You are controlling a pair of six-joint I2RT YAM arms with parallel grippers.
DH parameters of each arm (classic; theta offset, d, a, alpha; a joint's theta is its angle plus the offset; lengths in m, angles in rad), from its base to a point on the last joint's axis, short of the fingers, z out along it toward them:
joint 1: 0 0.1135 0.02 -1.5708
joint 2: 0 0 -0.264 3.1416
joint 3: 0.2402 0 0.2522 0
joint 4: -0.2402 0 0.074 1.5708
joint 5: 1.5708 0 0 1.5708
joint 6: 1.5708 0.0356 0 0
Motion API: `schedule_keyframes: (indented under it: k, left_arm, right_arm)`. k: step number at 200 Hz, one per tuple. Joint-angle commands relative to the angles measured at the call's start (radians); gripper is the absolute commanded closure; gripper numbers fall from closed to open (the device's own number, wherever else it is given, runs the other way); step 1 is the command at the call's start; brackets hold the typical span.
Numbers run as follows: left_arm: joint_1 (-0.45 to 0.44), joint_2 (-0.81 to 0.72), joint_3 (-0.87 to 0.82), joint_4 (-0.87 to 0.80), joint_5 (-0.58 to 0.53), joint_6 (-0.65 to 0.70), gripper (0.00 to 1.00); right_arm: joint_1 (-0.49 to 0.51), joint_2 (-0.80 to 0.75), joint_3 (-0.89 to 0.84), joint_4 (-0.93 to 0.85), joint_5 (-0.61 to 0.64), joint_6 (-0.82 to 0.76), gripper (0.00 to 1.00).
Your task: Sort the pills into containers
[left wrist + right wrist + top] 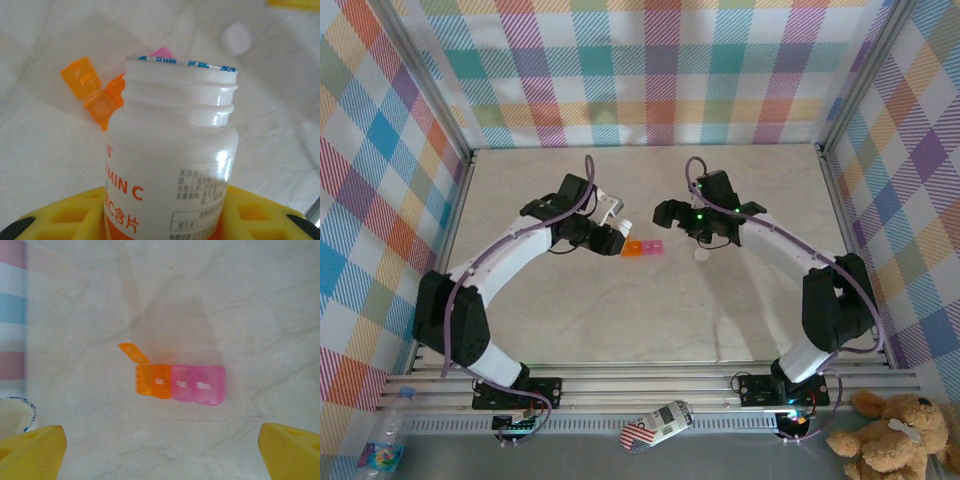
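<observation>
The containers (643,248) lay mid-tabletop (620,330). Just left of them, the bottle (618,212) sat tipped in the left pincer (610,232), its mouth toward them. The cap (701,255) lay on the tabletop to their right, apart.

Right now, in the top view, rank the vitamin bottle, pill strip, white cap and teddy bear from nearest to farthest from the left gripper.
1. The vitamin bottle: held in the left gripper itself.
2. The pill strip: on the table, just to the right.
3. The white cap: further right, past the strip.
4. The teddy bear: off the table, near right corner.
</observation>
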Motion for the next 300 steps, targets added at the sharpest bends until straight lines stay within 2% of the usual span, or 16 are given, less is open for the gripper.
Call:
schedule_keyframes:
  k: [1,28,52,172,265,300]
  left_arm:
    - [0.008,-0.083,-0.058,0.215,0.092,-0.039,1.00]
    - [0.010,-0.131,-0.104,0.318,0.125,-0.081,1.00]
    - [0.009,-0.132,-0.120,0.388,0.137,-0.107,1.00]
    - [0.009,-0.035,-0.043,0.402,0.188,-0.103,1.00]
    - [0.009,-0.040,-0.033,0.416,0.187,-0.109,1.00]
    - [0.009,-0.035,-0.026,0.415,0.188,-0.111,1.00]
  right_arm:
    - [-0.010,-0.036,-0.044,0.185,-0.167,0.124,0.03]
    - [-0.010,-0.038,-0.045,0.325,-0.267,0.183,0.05]
    - [-0.009,-0.038,-0.040,0.422,-0.302,0.208,0.07]
    - [0.038,0.021,0.025,0.510,-0.345,0.212,0.16]
    - [0.075,0.078,0.054,0.524,-0.358,0.229,0.33]
    - [0.079,0.094,0.059,0.547,-0.384,0.242,0.46]
